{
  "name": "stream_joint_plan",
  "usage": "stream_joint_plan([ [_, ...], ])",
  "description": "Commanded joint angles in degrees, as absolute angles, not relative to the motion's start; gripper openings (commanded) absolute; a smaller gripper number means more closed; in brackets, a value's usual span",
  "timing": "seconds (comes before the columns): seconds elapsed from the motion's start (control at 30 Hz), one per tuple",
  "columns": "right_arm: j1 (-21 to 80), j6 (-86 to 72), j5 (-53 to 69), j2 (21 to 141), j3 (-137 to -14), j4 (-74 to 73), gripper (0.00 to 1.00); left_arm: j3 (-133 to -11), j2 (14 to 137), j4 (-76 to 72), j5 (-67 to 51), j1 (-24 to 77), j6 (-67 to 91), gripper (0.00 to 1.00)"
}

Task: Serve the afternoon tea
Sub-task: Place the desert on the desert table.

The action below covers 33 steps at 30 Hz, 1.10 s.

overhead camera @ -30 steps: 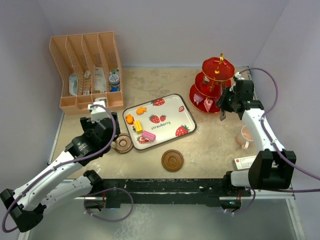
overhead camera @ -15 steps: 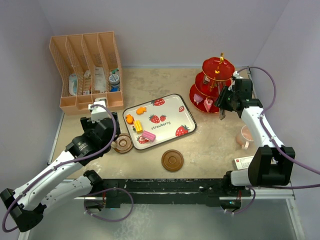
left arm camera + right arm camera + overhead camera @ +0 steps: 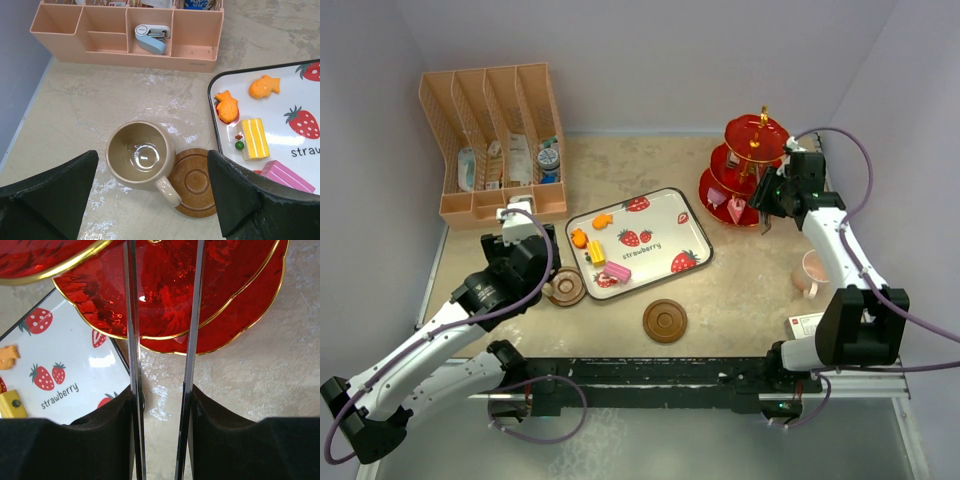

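Tongs [image 3: 131, 340] in the right end effector [image 3: 162, 395]: its two fingers press on the outsides of the metal arms. The arms stand apart, with nothing showing between them, and their tips run off the top of the wrist view. Straight ahead of that end effector are the tiers of the red stand [image 3: 745, 165], and from above it sits just beside the stand's right side. A pink sweet [image 3: 734, 208] shows at the edge of the bottom tier, on the far side from the end effector. Back along the right arm, the pink mug [image 3: 812, 272] stands on the worktop [image 3: 750, 290].

Over to the left end effector [image 3: 152, 160], spread wide and gripping nothing. It hangs over the tan mug [image 3: 140, 155], which is upright between the fingers in the wrist view. Just right of the mug lies a brown saucer [image 3: 192, 182], with the mug's handle reaching over its rim. Further right is the strawberry tray [image 3: 212, 115], carrying two orange fish cakes [image 3: 264, 86], a yellow cake slice [image 3: 255, 138] and a pink bar [image 3: 292, 176]. The second saucer [image 3: 665, 321] lies bare, well off to that side. The peach rack [image 3: 125, 35] stands beyond the end effector.
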State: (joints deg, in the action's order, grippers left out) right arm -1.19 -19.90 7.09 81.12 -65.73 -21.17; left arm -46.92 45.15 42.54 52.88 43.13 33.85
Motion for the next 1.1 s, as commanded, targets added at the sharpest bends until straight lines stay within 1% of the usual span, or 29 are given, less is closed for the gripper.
stream_joint_plan([
  [0.0,-1.49,-20.34,6.98,76.11,-66.11,-21.01,0.42,-48.24,45.14,41.92,53.61,43.04,34.12,0.87],
  [0.1,-1.49,-21.86,5.96,73.48,-63.94,-21.18,0.43,-48.26,45.01,41.92,53.61,43.03,34.09,0.87],
  [0.23,-1.49,-23.86,5.74,70.17,-60.17,-20.63,0.40,-48.21,44.68,41.92,53.77,43.04,34.25,0.87],
  [0.37,-1.49,-25.17,8.21,65.73,-57.24,-20.76,0.40,-48.24,44.16,41.97,53.74,43.03,34.37,0.87],
  [0.8,-1.49,-25.90,9.74,57.71,-54.29,-29.07,0.38,-48.24,44.05,41.99,53.61,43.01,34.33,0.87],
  [1.07,-1.41,-25.38,21.56,52.41,-52.83,-32.10,0.34,-48.32,43.96,41.92,53.70,43.03,34.23,0.87],
])
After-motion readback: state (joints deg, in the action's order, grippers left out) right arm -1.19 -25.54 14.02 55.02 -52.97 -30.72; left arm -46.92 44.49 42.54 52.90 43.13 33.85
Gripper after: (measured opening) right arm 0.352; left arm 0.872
